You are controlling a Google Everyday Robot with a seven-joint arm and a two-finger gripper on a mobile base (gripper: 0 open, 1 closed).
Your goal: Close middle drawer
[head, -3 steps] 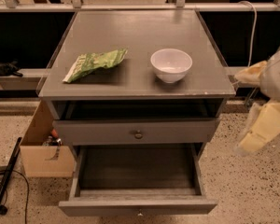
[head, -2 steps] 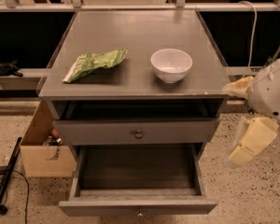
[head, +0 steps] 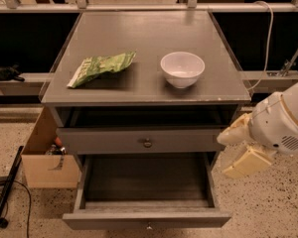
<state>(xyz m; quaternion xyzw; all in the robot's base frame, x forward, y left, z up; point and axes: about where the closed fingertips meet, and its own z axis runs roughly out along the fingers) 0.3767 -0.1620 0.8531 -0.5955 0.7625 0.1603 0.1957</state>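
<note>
Lowered and shifted left since the earlier frame, the gripper (head: 242, 148) is being held just right of the cabinet (head: 139, 33), level with the top drawer (head: 109, 142). Its jaws are being closed, with nothing between them. Being counted: two drawers, one knob each; one white bowl (head: 182, 68) and one green bag (head: 102, 67) on top; one cardboard box (head: 44, 170) at left. The middle drawer (head: 114, 219) is being shown pulled far out, front facing the camera, long axis running left-right.
</note>
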